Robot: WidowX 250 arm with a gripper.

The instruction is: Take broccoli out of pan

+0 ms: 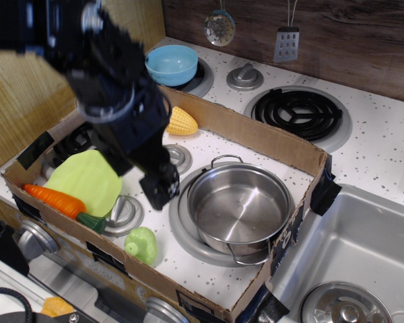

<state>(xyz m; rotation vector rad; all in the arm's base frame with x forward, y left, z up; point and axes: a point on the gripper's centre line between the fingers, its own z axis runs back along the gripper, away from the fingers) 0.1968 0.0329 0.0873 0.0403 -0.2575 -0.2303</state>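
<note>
The pale-green broccoli (143,245) lies on the speckled stove top near the front wall of the cardboard box, left of the pan and apart from it. The shiny steel pan (239,210) stands on the front right burner with nothing inside. My black gripper (160,191) hangs above the stove between the plate and the pan's left rim, well above the broccoli. It is open and holds nothing.
A lime-green plate (87,180) and an orange carrot (52,198) lie at the box's left end. Yellow corn (182,121) sits by the cardboard back wall (256,138). A blue bowl (171,64) is behind the box and a sink (370,242) to the right.
</note>
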